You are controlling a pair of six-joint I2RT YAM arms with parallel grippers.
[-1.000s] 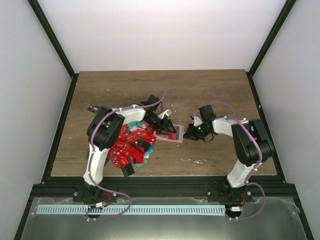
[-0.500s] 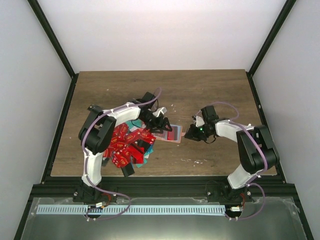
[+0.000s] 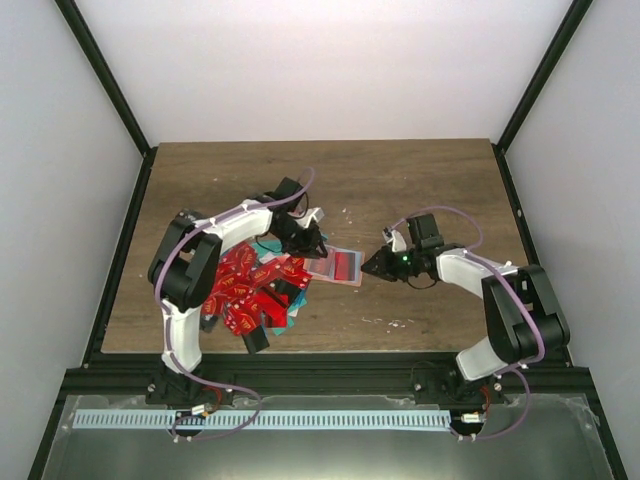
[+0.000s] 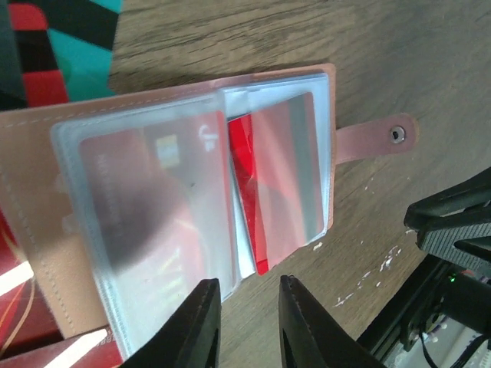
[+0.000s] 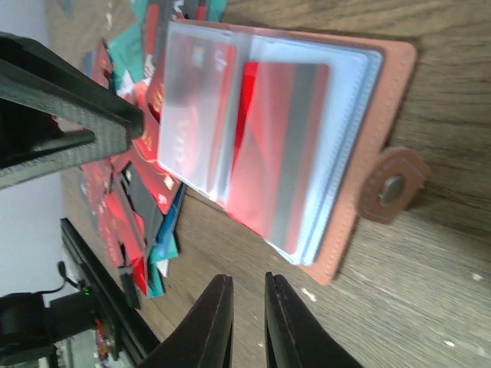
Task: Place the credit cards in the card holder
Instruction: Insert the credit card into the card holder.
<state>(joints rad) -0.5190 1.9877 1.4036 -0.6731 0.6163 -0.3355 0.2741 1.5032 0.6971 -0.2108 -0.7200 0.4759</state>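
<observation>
The holder (image 3: 338,266) lies open and flat on the wood-grain table (image 3: 420,190), just right of the cards (image 3: 250,292), a loose overlapping heap of thin, glossy rectangles, mostly red with some teal and black. Its cover is matte salmon-pink, leather-like, with a stitched rim (image 4: 31,192) and rounded corners (image 5: 387,92). Clear, slightly cloudy plastic sleeves (image 4: 153,199) fan out from it like pages (image 5: 196,100). One sleeve holds a red card (image 4: 284,169) with a grey stripe (the stripe runs the card's length) (image 5: 284,146). A short strap tab (image 4: 383,138) with a round metal snap sticks out from the holder's right edge onto bare wood (image 5: 391,188).

The left claw (image 3: 310,243) hangs over the holder's left end, beside the heap. Its black fingers stand a little apart with only wood showing between them, at the edge of the front sleeve (image 4: 247,285); whether they touch it cannot be told.

The right claw (image 3: 372,268) sits just right of the holder, near the tab. Its tips are parted by a narrow slit and grasp nothing (image 5: 247,280).
</observation>
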